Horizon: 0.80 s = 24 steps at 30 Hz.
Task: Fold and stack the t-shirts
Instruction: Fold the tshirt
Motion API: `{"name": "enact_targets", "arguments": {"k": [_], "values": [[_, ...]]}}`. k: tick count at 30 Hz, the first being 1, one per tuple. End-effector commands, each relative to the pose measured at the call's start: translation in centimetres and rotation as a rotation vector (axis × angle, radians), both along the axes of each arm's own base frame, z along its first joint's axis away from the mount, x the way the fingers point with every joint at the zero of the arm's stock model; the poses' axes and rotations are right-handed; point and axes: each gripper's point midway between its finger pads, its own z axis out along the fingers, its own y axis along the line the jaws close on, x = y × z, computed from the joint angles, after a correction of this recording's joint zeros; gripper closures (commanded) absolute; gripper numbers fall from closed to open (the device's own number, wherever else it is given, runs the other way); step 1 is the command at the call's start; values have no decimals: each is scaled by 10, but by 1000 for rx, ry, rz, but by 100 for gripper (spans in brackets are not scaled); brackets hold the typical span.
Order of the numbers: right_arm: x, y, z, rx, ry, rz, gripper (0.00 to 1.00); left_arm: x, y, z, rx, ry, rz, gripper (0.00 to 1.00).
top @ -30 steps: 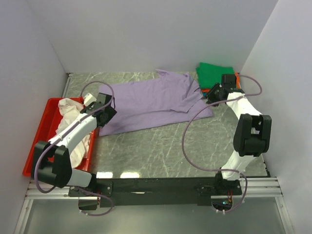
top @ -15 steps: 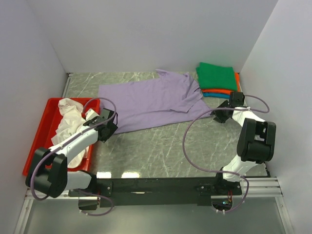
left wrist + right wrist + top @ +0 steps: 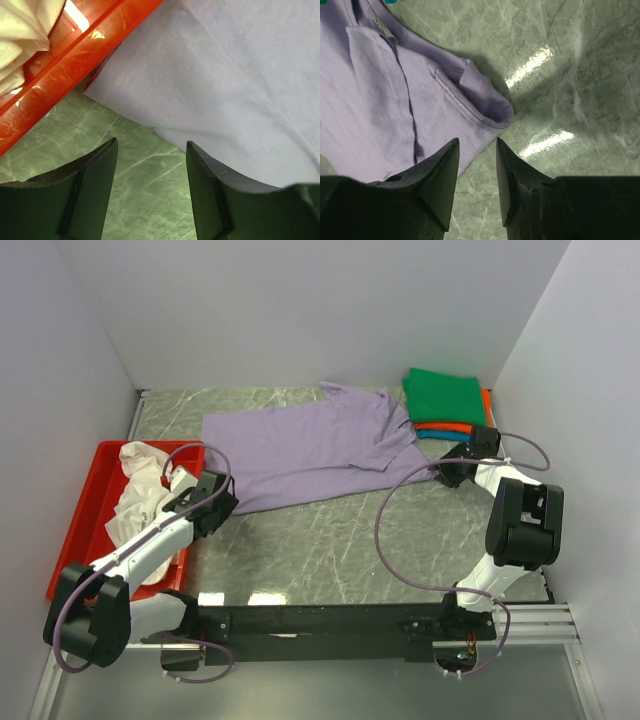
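- Lavender shirt (image 3: pixel 300 445) spread flat, far-centre on desk (image 3: pixel 330 540).
- Left hand (image 3: pixel 151 150) released, at hem corner (image 3: pixel 107 92) beside red tray (image 3: pixel 85 510): I may snag rim.
- Right hand (image 3: pixel 477 145) released by bunched sleeve (image 3: pixel 485 97): one-layer pinch, crooked fold.

You have bare green marbled tabletop (image 3: pixel 330 540) across the near half, open between both arms. The spread lavender purple t-shirt (image 3: pixel 310 445) covers the far half. The shallow red plastic tray (image 3: pixel 88 502) blocks the left, with the shirt's corner against it. A folded stack of green, orange and teal t-shirts (image 3: pixel 445 400) fills the far right corner. White walls (image 3: pixel 300 310) close three sides.
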Motion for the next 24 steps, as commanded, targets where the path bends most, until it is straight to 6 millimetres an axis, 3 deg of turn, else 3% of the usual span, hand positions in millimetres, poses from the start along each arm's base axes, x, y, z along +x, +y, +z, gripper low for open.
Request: {"name": "enact_targets", "arguments": {"k": [1,19,22,24], "values": [[8,-3,-1,-3,-20,-16,58,5,0,8,-16,-45,1,38],[13,-9,-23,-29,41,-21,60,3,12,-3,-15,-30,31,38],[16,-11,-24,-34,38,-26,71,2,14,-8,-15,-23,43,38],[18,-11,-22,-29,35,-28,88,2,15,-10,-10,-22,48,38]]}}
